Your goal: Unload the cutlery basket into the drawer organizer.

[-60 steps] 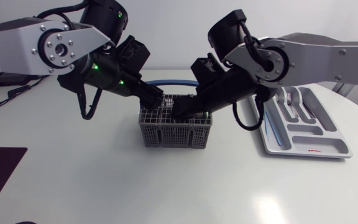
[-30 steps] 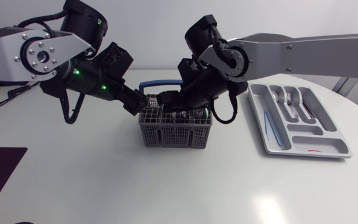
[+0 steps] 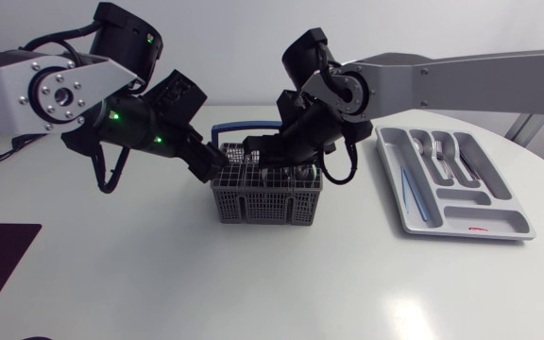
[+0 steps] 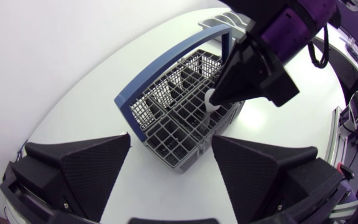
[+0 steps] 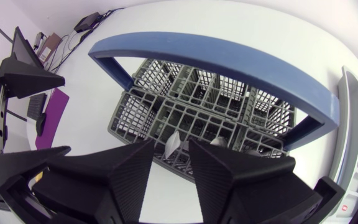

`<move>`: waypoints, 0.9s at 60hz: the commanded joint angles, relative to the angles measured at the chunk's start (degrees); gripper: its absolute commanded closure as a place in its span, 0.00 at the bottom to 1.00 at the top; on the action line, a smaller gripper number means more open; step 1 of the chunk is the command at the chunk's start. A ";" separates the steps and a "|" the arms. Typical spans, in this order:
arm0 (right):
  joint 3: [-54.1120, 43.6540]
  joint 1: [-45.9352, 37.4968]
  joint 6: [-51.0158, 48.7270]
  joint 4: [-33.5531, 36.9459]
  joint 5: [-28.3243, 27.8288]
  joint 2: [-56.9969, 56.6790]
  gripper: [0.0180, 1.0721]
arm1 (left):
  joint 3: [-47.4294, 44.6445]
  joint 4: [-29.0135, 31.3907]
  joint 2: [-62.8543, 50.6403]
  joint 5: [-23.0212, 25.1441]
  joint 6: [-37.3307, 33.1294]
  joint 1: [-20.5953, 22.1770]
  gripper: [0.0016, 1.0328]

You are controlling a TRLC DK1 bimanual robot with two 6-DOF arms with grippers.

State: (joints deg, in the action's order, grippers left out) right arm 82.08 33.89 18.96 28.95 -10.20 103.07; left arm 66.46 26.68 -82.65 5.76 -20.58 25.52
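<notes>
1. The white table point(image 3: 253, 293) fills the lower frame.
2. Right of centre, the grey organizer point(image 3: 513, 227) lies flat. Silver cutlery point(image 3: 447, 153) rests in its far compartments, and a thin blue item point(image 3: 410, 192) lies in its long left slot.
3. The grey basket point(image 3: 266, 198) stands upright at centre frame, well apart from the organizer. Its blue handle point(image 3: 246, 126) arches over it.
4. The left gripper point(image 3: 217, 162) hovers at the basket's upper-left corner. Its jaws are spread wide with nothing between them. In its wrist view the basket sits just ahead of it.
5. The right gripper point(image 3: 256, 151) dips into the basket's top from the upper right. Its jaws are drawn close, but not yet gripping a pale utensil point(image 5: 173, 142) that stands in a basket cell.
6. The left arm enters from the upper left of the frame, the right arm from the upper right.
</notes>
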 commanded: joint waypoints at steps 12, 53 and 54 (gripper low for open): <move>1.59 -0.05 2.13 0.76 0.53 2.14 0.68 | -4.05 -1.98 0.65 0.48 -2.71 2.87 0.07; 1.06 1.09 -0.24 -0.39 2.29 0.73 0.94 | -6.34 -2.33 2.14 0.48 -3.94 6.03 0.07; 1.06 1.18 -0.33 -0.39 2.37 0.56 0.94 | -6.34 -2.33 2.14 0.48 -3.94 6.03 0.07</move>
State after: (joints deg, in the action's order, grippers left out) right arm 82.94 34.59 19.29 28.42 -9.02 104.60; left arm 61.71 24.60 -81.58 5.76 -23.18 31.00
